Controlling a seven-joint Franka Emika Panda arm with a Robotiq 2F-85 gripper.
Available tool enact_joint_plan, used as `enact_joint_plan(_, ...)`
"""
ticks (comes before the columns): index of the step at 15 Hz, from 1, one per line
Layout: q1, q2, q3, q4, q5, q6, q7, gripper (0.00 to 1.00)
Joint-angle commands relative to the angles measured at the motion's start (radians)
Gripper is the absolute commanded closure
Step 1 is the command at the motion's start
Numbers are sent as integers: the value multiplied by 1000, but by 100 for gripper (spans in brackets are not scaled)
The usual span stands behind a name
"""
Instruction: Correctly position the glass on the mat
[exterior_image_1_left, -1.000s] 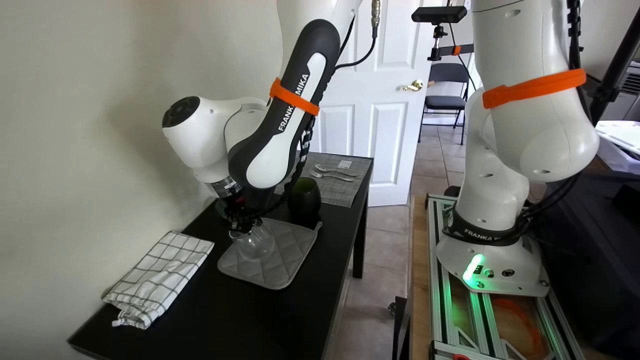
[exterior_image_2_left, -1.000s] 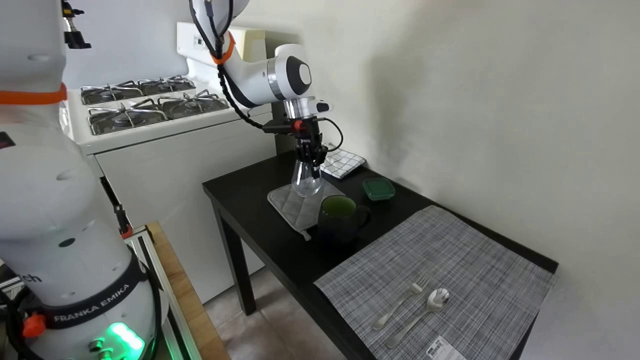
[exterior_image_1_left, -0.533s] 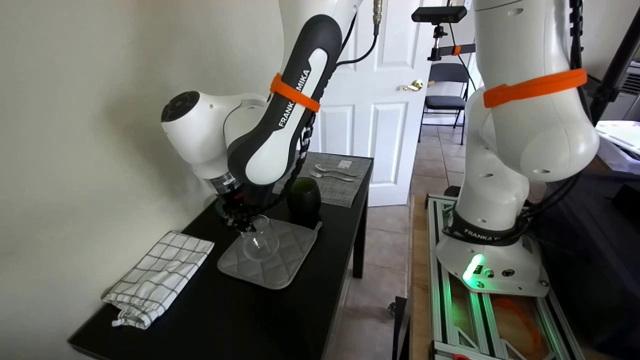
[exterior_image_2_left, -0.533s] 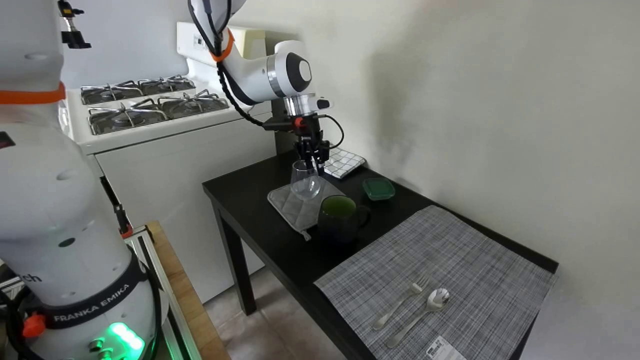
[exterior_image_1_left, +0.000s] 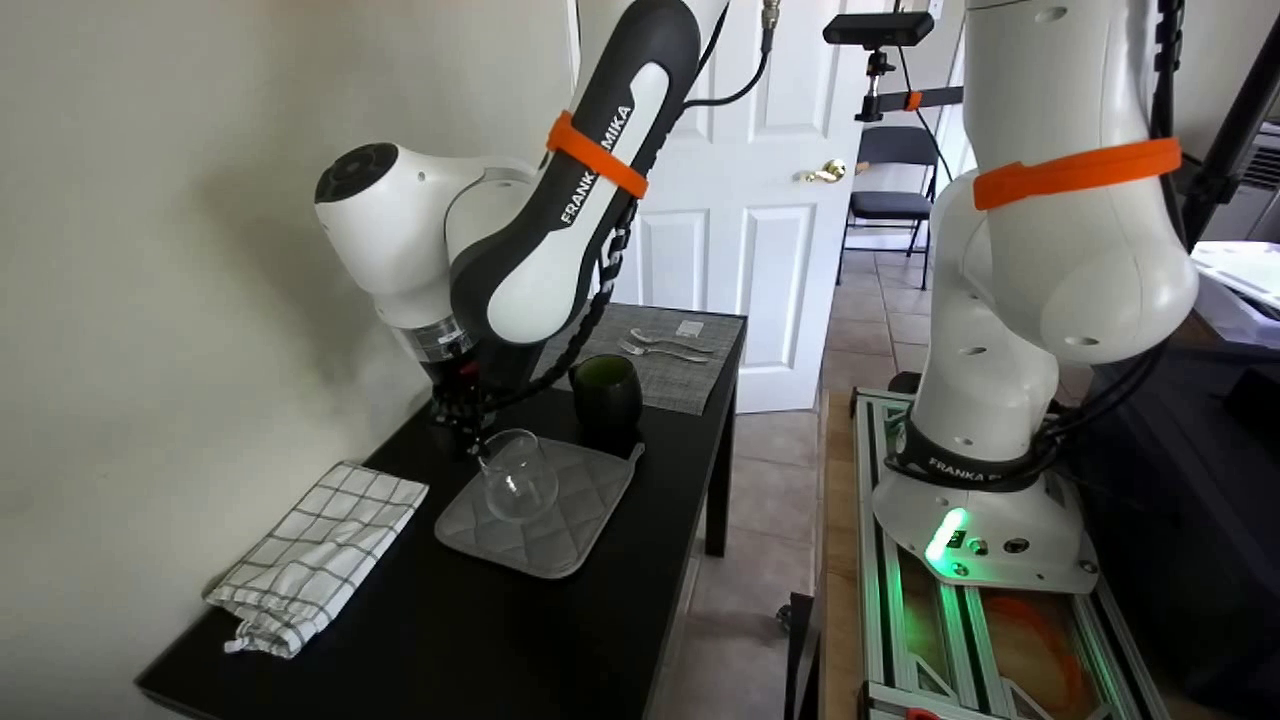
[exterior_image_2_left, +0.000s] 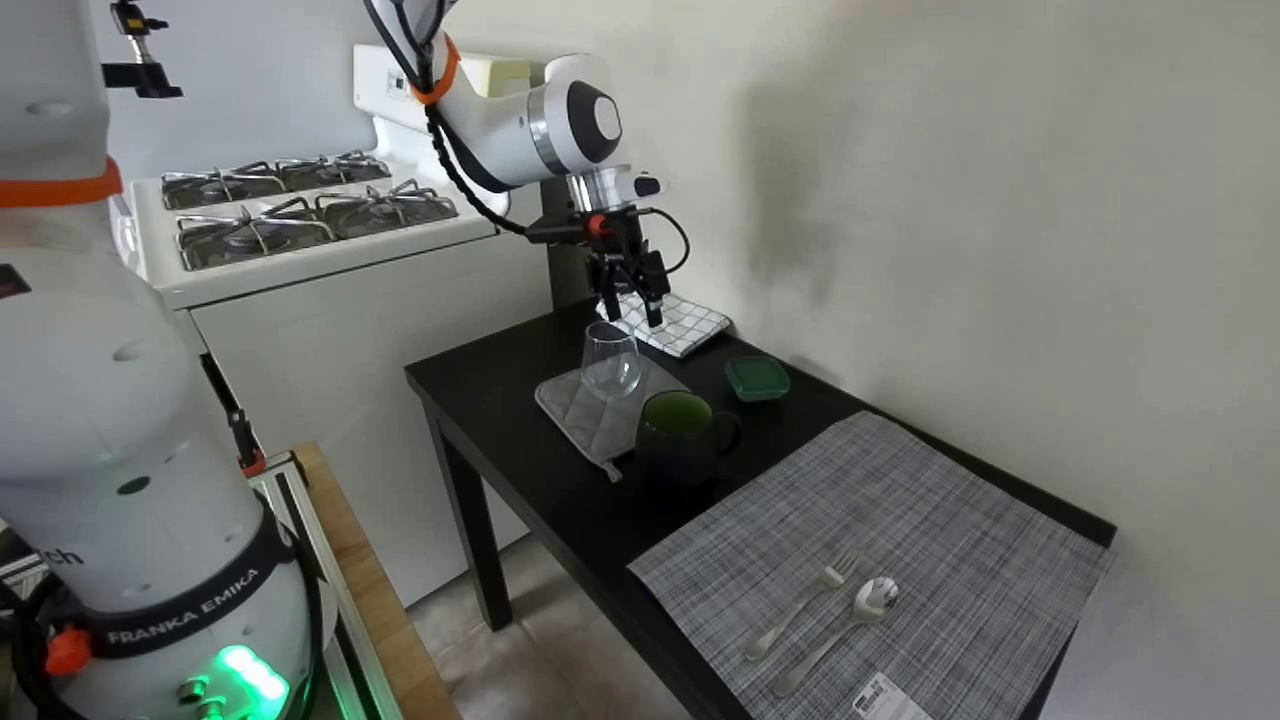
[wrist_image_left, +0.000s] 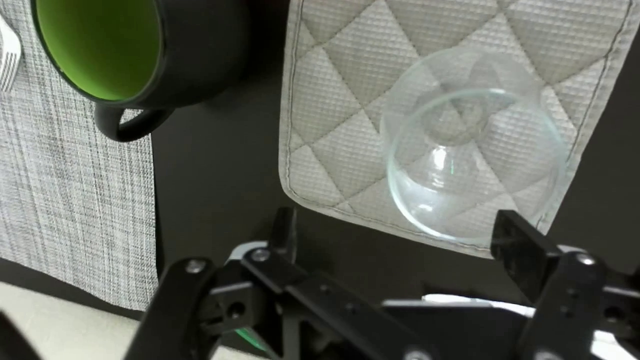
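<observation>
Jaws spread apart and gripping nothing sit nearest in the wrist view, so the step in hand looks to be a clean withdrawal, with the placing itself probably finished. Watch the fingertip (wrist_image_left: 522, 250) at the right: it shows right by the rim of the glass (wrist_image_left: 472, 150), and whether it touches I cannot tell. Rise straight up and slowly, with no sideways sweep and no closing, until both tips are plainly above that rim; clear glass is easy to misjudge, so go by the bright edge of its mouth. Just beyond the jaws, the glass stands upright on the mat (wrist_image_left: 330, 100), its base well inside the edges, as both exterior views bear out, so a nudge to centre it seems needless. Quilting could let it rock if knocked, so a gentle exit matters more than a quick one. To the left and farther, the dark cup (wrist_image_left: 195, 60) stands on the counter (wrist_image_left: 215, 165) just beside the mat, near the woven sheet (wrist_image_left: 75, 200); any swing that way should wait until the jaws ride high above it.
</observation>
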Motion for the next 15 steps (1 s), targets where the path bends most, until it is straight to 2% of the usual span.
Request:
enact_joint_plan(1,-14,-81,7,-57,53,18,-37,0)
enact_joint_plan(5,-30,-160,23,-85,145,8,-111,0)
enact_joint_plan(11,-48,-274,51,-102,419,-78,-303,0)
enact_joint_plan(15,-55,-329,57,-97,431,-172,-286,0)
